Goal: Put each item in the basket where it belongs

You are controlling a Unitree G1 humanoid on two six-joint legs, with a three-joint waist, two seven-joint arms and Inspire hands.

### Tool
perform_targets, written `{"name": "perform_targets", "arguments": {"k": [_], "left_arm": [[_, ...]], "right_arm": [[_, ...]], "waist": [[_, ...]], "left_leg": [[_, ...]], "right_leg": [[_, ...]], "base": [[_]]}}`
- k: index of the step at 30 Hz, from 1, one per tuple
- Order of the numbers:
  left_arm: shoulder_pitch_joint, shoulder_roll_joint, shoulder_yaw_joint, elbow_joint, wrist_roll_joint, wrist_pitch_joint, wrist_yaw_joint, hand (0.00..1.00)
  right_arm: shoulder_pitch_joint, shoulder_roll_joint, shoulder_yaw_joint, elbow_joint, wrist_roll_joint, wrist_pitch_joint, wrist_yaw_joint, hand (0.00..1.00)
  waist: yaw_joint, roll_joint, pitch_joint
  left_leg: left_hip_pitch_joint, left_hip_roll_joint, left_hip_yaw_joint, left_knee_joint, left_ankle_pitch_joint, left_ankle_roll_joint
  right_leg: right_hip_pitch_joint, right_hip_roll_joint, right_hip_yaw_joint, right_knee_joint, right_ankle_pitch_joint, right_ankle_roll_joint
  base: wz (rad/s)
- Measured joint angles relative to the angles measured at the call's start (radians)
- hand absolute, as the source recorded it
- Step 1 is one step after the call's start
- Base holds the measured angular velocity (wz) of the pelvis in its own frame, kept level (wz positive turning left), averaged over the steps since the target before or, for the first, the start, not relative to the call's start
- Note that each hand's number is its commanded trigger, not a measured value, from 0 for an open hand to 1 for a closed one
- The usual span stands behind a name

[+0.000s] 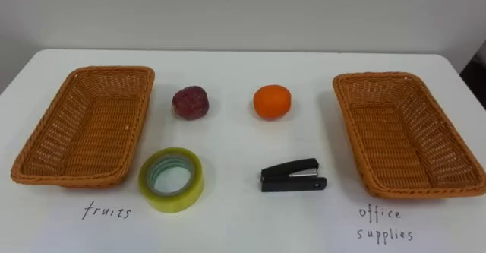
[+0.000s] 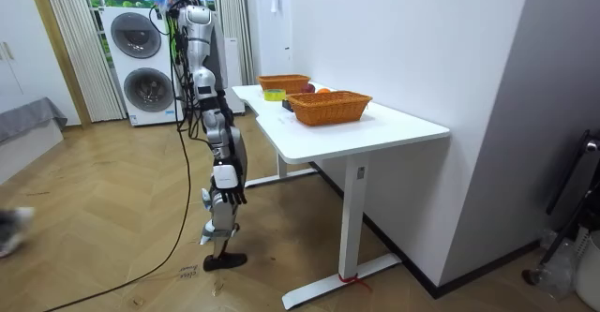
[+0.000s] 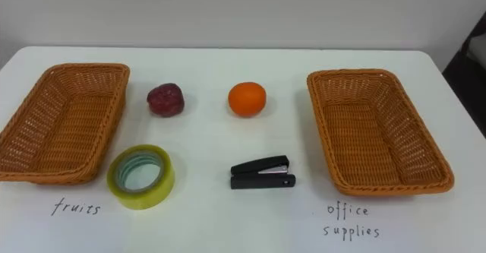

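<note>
Two wicker baskets stand on the white table. The left basket and the right basket both hold nothing, and a handwritten label lies in front of each. Between them lie a dark red fruit and an orange at the back. A roll of yellow tape and a black stapler lie nearer the front. In the room view I stand upright at the table's long side, a step back from it. My right hand hangs at my side, away from everything.
The table stands against a white wall at its far side. Two stacked washing machines stand behind me, and a grey sofa edge is at the room view's left. Wooden floor surrounds the table.
</note>
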Motion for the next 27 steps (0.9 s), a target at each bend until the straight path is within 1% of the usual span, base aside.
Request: {"name": "perform_targets", "arguments": {"k": [13,17,23,25,27], "left_arm": [[0.004,0.000,-0.001,0.001,0.008,0.003,0.015,0.00],[0.005,0.001,-0.001,0.001,0.007,0.004,0.011,0.00],[0.004,0.004,0.000,-0.001,0.008,0.021,0.006,0.00],[0.001,0.004,-0.001,-0.004,0.007,0.026,0.007,0.00],[0.001,0.004,-0.001,-0.013,0.008,0.039,0.010,0.00]], "right_arm": [[-0.009,0.000,0.000,0.005,0.001,0.002,0.001,0.00],[-0.008,-0.001,0.001,0.004,0.006,0.020,0.001,0.00],[-0.001,-0.001,-0.001,0.004,0.009,0.023,-0.007,0.00],[0.001,-0.001,-0.001,0.007,0.051,0.030,-0.017,0.00],[0.007,0.002,-0.002,0.008,0.139,0.048,-0.040,0.00]], "waist": [[0.000,-0.004,0.0015],[0.000,-0.005,0.0011],[0.000,-0.005,0.0008],[-0.002,-0.004,0.0009],[-0.003,-0.004,0.0009]], "left_leg": [[0.002,0.000,-0.001,0.001,0.000,0.000],[-0.001,0.000,0.000,0.001,0.000,0.000],[-0.001,0.000,0.000,0.000,0.000,0.000],[0.000,0.000,-0.001,0.000,0.000,0.000],[0.002,0.000,-0.001,-0.001,0.000,0.000]], "right_leg": [[0.003,0.000,-0.001,-0.001,0.000,0.000],[-0.002,0.000,0.000,0.000,0.000,0.000],[-0.002,0.000,0.001,0.000,0.000,0.000],[-0.003,0.000,0.000,-0.001,0.000,0.000],[0.001,-0.001,-0.001,0.000,0.000,0.000]], "base": [[0.00],[0.00],[0.00],[0.00],[0.00]]}}
